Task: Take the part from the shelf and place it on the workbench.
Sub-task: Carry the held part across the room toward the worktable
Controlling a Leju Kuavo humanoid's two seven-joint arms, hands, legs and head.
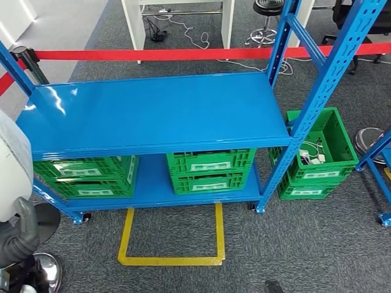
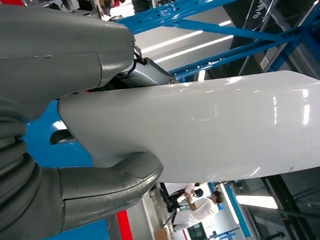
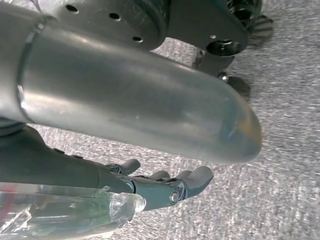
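close up at the left wrist, the white part (image 2: 211, 130) is a big smooth glossy panel, gripped by the left hand (image 2: 90, 145): its thick grey thumb (image 2: 113, 182) curls under one face and the grey palm and a dark finger press on the other face, so the hand is closed firmly on it. from the head view the same part (image 1: 10, 165) shows as a rounded white shape at the robot's left side, held off the shelf and beside its end. biggest thing in the room is the blue shelf (image 1: 152, 113), its top board bare and shiny, standing on grey carpet with slanted perforated uprights (image 1: 330, 79) at the right end. on its lower board sit two stacks of green crates (image 1: 209, 171), one at the left and one nearer the middle, and another stack of green crates (image 1: 318, 155) stands on the floor just past the right upright with some small white items inside. red barrier tape (image 1: 152, 55) runs behind the shelf. yellow floor tape (image 1: 173, 259) marks a rectangle on the carpet in front of the shelf. the right hand (image 3: 166, 187) hangs over the carpet, its dark fingers stretched out nearly straight and a little apart, holding nothing. in the left wrist view a person in a white top (image 2: 198, 205) is far off in the background.
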